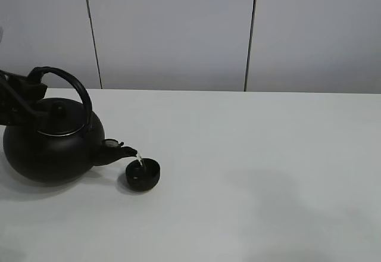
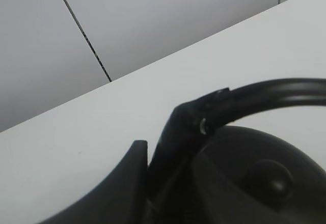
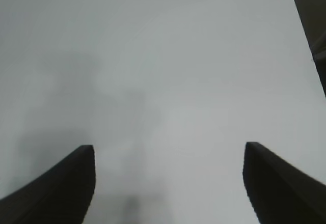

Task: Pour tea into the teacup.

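A large round black teapot (image 1: 47,149) is at the left of the exterior view, tipped with its spout (image 1: 119,152) over the small black teacup (image 1: 143,174). A thin pale stream of tea (image 1: 139,158) runs from the spout into the cup. My left gripper (image 1: 24,92) is shut on the rear end of the teapot's arched handle (image 1: 68,78). The left wrist view shows the gripper (image 2: 163,147) clamped on the handle (image 2: 275,94) above the lid knob (image 2: 270,178). My right gripper (image 3: 168,183) is open and empty over bare table; it is outside the exterior view.
The white table (image 1: 268,172) stretches to the right of the cup, with a faint shadow at the lower right. Grey wall panels (image 1: 172,30) stand behind the table's far edge.
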Robot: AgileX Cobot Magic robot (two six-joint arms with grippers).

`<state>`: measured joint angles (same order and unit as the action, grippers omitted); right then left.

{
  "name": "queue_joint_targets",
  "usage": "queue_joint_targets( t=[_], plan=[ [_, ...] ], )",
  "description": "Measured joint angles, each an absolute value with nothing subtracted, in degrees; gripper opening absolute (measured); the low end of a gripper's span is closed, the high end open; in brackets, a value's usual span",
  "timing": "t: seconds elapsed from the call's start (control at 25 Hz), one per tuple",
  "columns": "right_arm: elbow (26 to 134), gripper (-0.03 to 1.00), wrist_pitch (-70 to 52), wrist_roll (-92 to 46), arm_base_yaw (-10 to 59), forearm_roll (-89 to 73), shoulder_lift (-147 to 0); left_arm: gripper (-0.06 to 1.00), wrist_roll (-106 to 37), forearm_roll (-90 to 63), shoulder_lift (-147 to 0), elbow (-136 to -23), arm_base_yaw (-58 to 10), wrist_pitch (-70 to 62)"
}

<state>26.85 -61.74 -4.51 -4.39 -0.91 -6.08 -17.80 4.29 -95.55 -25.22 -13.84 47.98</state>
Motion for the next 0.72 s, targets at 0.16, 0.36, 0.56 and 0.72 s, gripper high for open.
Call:
queue_joint_targets(
  t=[0.16, 0.36, 0.56, 0.72],
  plan=[
    [26.9, 0.55, -61.7, -4.5, -4.4, -0.9, -6.1, 0.15, -17.8, 4.3, -95.6, -25.2, -13.8, 48.0],
    [26.9, 0.55, -61.7, -4.5, -4.4, -0.9, -6.1, 0.15, -17.9, 4.3, -95.6, -25.2, -13.8, 48.0],
    [26.9, 0.55, -61.7, -4.5, -4.4, -0.9, -6.1, 0.15, -17.9, 4.3, -95.6, -25.2, -13.8, 48.0],
    [26.9, 0.55, -61.7, -4.5, -4.4, -0.9, -6.1, 0.15, -18.0, 4.3, -95.6, -25.2, -13.8, 47.9]
  ],
)
